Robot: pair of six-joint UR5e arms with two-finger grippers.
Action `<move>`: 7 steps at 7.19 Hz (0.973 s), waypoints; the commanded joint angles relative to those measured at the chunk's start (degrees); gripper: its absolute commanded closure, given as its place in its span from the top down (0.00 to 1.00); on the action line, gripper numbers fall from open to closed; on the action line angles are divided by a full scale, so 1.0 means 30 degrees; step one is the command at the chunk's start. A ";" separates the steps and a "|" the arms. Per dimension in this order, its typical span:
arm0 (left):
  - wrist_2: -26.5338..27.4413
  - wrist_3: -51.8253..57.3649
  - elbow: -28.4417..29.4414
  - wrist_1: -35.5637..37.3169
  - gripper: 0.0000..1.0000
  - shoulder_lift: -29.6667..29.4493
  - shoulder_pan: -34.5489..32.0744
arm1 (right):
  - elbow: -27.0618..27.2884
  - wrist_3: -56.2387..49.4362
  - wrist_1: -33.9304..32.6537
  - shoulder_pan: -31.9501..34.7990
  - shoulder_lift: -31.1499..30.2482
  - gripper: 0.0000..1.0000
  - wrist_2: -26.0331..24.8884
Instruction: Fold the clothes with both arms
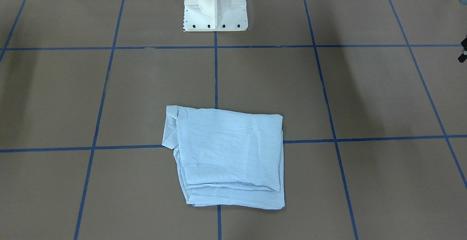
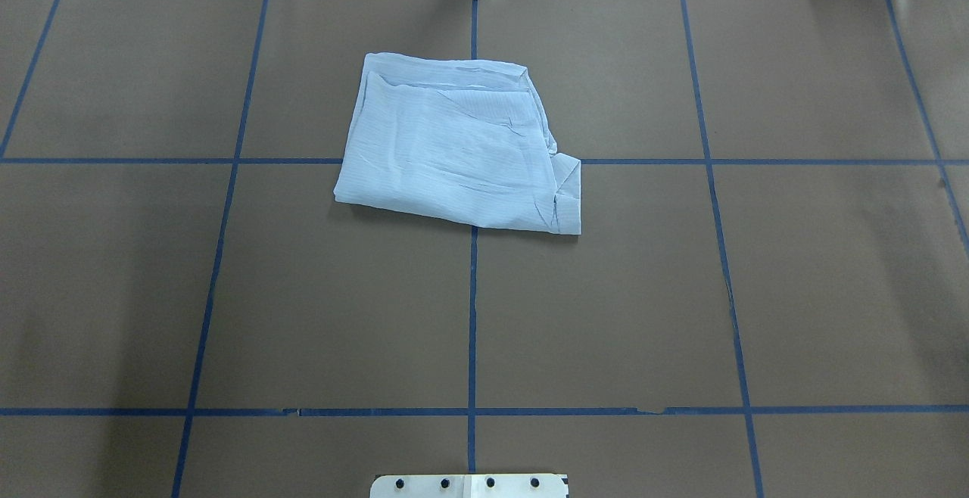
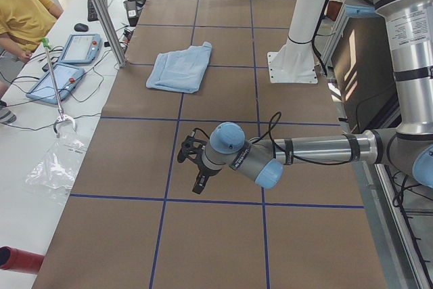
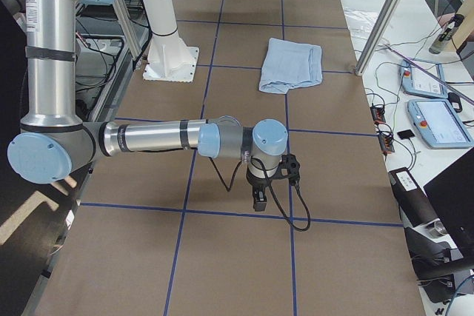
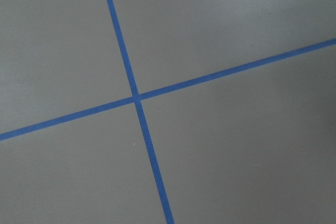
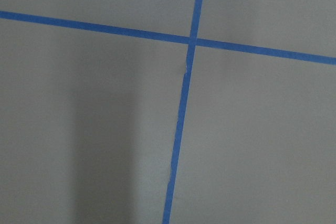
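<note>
The light blue striped shirt [image 1: 226,156] lies folded into a rough rectangle on the brown table, past the middle away from the robot. It also shows in the overhead view [image 2: 454,150] and in both side views [image 3: 179,69] [image 4: 291,64]. My left gripper [image 3: 193,167] hangs above bare table far from the shirt, near the table's left end. My right gripper [image 4: 259,196] hangs above bare table near the right end. Neither touches the shirt. Both show only in side views, and both are wide open. Both wrist views show only brown table and crossing blue tape.
The white pedestal base [image 1: 215,6] stands at the robot's side of the table [image 2: 469,485]. Blue tape lines grid the brown surface. A person in yellow [image 3: 20,11] sits by teach pendants [image 3: 80,49] past the far edge. A metal post [image 3: 101,11] stands there.
</note>
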 commanded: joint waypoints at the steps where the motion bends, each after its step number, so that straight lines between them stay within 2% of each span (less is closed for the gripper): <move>1: 0.0020 -0.0001 -0.0035 0.0078 1.00 -0.0062 -0.0029 | 0.0000 -0.0029 0.0000 0.0367 -0.0278 1.00 0.0029; 3: -0.0038 -0.0001 -0.0150 0.0167 1.00 -0.0266 -0.0029 | -0.0029 0.0000 0.0000 0.0428 -0.0338 1.00 0.0029; 4: -0.0009 -0.0001 -0.0674 0.0921 1.00 -0.0470 -0.0058 | -0.0087 0.0000 0.0000 0.0428 -0.0367 1.00 0.0029; 6: -0.0009 -0.0001 -0.1873 0.4076 1.00 -0.1114 -0.0145 | -0.0058 0.0000 0.0000 0.0428 -0.0309 1.00 0.0029; 7: -0.0038 0.0086 -0.2025 0.4411 1.00 -0.1059 -0.0407 | -0.0029 0.0000 0.0000 0.0428 -0.0309 1.00 0.0029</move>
